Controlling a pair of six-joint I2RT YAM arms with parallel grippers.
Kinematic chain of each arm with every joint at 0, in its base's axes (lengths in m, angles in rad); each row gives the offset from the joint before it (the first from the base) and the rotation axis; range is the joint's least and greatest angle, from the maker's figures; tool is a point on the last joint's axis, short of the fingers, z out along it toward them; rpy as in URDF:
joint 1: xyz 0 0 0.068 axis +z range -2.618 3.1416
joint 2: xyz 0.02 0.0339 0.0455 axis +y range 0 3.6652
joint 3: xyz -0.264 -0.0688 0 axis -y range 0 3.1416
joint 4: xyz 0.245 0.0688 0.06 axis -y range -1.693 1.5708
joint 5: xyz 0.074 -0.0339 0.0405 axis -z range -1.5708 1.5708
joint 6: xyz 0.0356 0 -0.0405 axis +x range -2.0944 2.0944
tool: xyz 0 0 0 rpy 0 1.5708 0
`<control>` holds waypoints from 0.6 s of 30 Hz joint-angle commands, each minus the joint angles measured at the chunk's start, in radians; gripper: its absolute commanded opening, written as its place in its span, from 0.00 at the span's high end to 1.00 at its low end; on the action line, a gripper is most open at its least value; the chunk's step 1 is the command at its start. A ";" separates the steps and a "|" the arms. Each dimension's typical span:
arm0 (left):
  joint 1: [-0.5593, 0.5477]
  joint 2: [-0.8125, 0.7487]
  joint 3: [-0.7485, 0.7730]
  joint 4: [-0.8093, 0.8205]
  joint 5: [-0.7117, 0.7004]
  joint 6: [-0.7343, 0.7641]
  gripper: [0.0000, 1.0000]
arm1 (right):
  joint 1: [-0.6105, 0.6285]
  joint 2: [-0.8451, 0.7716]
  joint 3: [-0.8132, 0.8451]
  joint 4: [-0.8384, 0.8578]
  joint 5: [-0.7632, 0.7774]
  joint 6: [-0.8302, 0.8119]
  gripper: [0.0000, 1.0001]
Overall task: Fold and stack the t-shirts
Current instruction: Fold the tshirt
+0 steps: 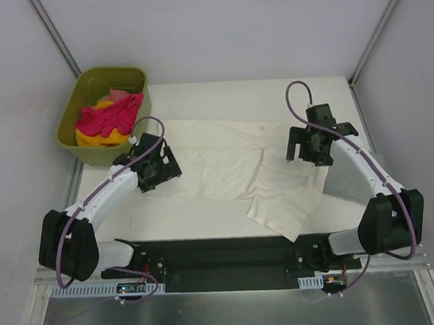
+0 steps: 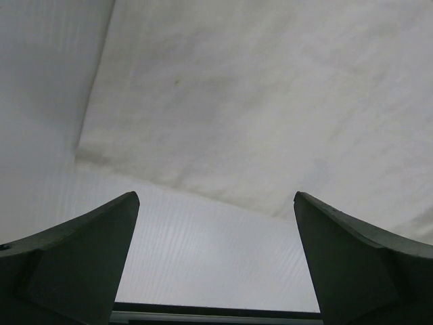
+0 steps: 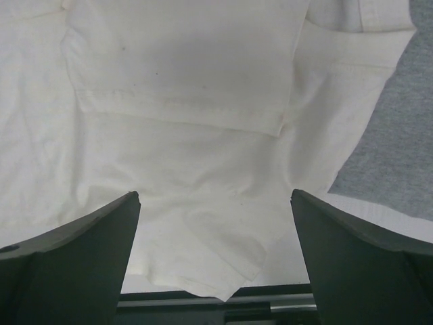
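Shirt [image 1: 217, 162], cream-white, flat | left jaws wide at its edge | right jaws wide above, apparently empty

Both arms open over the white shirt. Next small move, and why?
Probably lower the right gripper onto the right part of the white shirt and pinch it. Its fingers stand open above that part, the shirt's right side still looks uneven, and the left side lies flat.

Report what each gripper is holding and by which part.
Nothing is held. The left gripper and right gripper both hover with jaws open and empty over the cream-white t-shirt.
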 commanded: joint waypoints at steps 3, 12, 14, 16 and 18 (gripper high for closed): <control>0.042 -0.094 -0.118 -0.048 -0.041 -0.098 0.01 | -0.034 0.065 0.007 -0.025 0.023 0.129 0.08; 0.048 -0.016 -0.048 -0.058 -0.073 -0.089 0.00 | -0.095 0.260 0.075 -0.018 0.072 0.171 0.50; 0.048 -0.002 -0.026 -0.056 -0.071 -0.080 0.01 | -0.101 0.295 0.087 -0.027 0.095 0.172 0.53; 0.048 0.014 -0.014 -0.058 -0.076 -0.071 0.00 | -0.112 0.315 0.096 -0.039 0.116 0.171 0.55; 0.048 0.021 -0.006 -0.058 -0.080 -0.069 0.01 | -0.121 0.327 0.092 -0.041 0.124 0.172 0.55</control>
